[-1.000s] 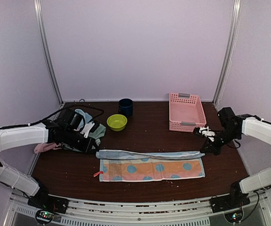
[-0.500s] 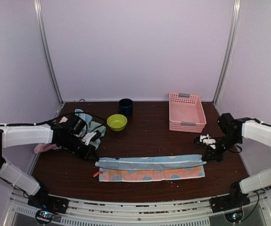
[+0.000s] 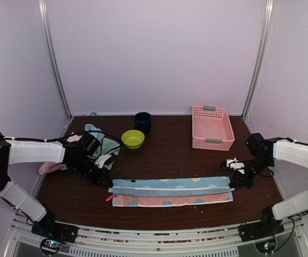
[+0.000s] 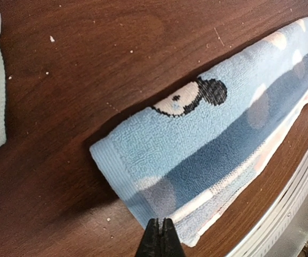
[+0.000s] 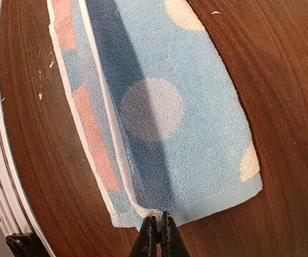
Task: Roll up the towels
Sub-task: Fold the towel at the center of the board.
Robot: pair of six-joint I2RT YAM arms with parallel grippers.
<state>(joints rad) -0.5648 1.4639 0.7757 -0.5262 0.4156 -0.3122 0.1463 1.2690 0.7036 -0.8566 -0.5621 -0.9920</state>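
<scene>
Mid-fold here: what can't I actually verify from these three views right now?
- Top view: the towel pile at left; count and layout hidden by the left arm.
- Left wrist view: how many layers of the patterned towel the left end effector pinches; its shut tips cover the spot.
- Right wrist view: the same for the right end effector.
- Top view: inside of the mug, too dark.

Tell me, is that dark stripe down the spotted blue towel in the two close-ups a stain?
Left wrist view: the stripe on the spotted towel looks like shadow, soft-edged, running from near the left gripper. Right wrist view: the same soft band runs up from the right gripper, greying a pale dot. Top view: no stripe shows.
</scene>
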